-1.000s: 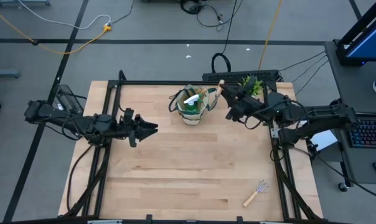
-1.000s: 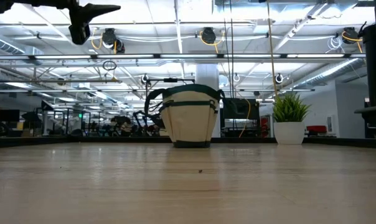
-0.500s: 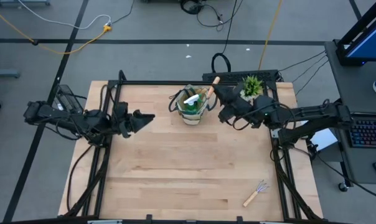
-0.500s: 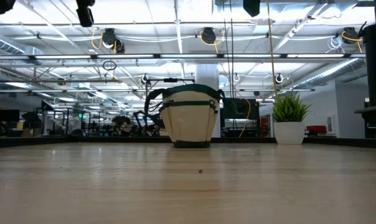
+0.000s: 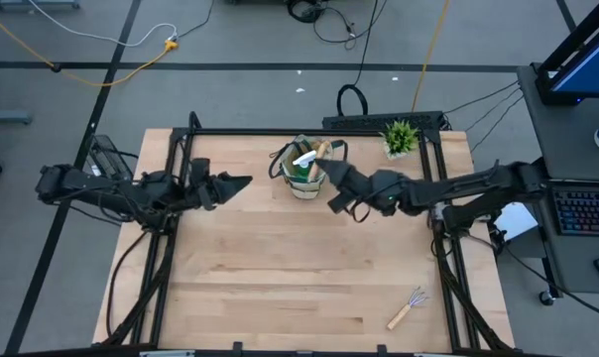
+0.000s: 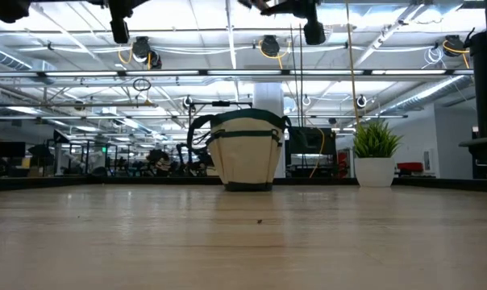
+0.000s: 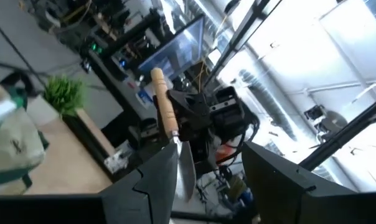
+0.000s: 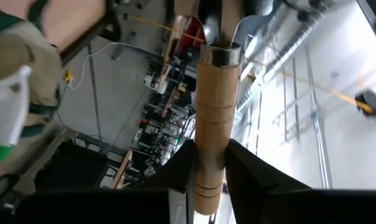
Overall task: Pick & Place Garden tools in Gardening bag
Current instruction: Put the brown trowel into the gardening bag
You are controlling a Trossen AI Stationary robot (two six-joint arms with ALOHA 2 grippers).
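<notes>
The gardening bag stands upright on the table, contents partly visible.

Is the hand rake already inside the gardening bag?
No, the hand rake lies on the table's near right corner, far from the gardening bag.

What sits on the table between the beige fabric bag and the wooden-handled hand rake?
Nothing rests there: in the high view, only bare wood lies between the beige fabric bag and the wooden-handled hand rake.
</notes>
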